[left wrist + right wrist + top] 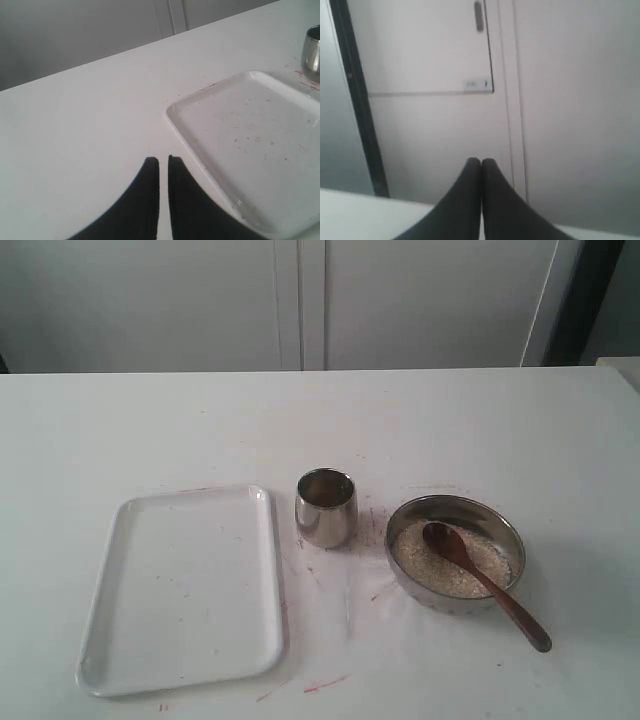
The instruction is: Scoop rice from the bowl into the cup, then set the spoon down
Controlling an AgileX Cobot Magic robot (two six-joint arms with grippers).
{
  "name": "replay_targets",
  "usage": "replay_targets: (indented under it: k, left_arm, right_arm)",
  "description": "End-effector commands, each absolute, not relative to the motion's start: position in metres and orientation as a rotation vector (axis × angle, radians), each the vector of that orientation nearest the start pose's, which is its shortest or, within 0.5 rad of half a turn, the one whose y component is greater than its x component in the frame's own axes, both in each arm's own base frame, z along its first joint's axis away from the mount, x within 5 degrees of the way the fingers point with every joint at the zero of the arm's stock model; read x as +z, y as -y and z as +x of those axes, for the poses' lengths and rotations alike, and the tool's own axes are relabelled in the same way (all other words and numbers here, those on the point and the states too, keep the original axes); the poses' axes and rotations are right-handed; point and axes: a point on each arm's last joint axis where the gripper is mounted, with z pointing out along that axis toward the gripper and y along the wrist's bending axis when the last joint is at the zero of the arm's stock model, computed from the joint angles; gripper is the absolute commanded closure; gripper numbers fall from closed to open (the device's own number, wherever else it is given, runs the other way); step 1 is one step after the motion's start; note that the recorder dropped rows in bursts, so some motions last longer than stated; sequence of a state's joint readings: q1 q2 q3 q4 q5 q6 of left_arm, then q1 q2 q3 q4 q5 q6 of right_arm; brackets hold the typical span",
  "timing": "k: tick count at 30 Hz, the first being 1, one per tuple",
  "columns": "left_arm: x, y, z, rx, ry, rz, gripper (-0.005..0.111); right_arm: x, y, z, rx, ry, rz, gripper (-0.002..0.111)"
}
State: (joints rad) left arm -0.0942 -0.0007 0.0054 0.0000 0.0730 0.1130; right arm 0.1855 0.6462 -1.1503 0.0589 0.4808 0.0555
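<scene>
Our right tool [481, 162], pressed together and empty, faces a cupboard [430, 125], away from the work. Our left tool [163, 161], nearly together and empty, hangs over the counter [75, 130] beside the tray [250, 135]. The spoon [490, 588] leans in the bowl [430, 598], head on the rice [415, 555], handle over the rim. A clumsy grab could tip the bowl, scatter grains, or knock the cup [325, 508] nearby.
</scene>
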Motion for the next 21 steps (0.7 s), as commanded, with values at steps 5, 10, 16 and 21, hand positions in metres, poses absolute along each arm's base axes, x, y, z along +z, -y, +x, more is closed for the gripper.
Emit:
replay_targets:
  k: [5,10,16,21]
  left_arm:
    - [0.206,0.005,0.056,0.016,-1.551,0.160,0.092]
    - [0.206,0.005,0.056,0.016,-1.551,0.160,0.092]
    - [0.206,0.005,0.056,0.016,-1.551,0.160,0.092]
    - [0.206,0.005,0.056,0.016,-1.551,0.160,0.092]
  right_arm:
    - [0.457,-0.043,0.124,0.300,-1.827,-0.352,0.108]
    - [0.439,-0.051,0.141,0.317,-1.988,-0.436,0.108]
    - [0.425,-0.061,0.153,0.382,-2.087,-0.568,0.108]
    - [0.413,-0.068,0.160,0.453,-2.178,-0.624,0.108]
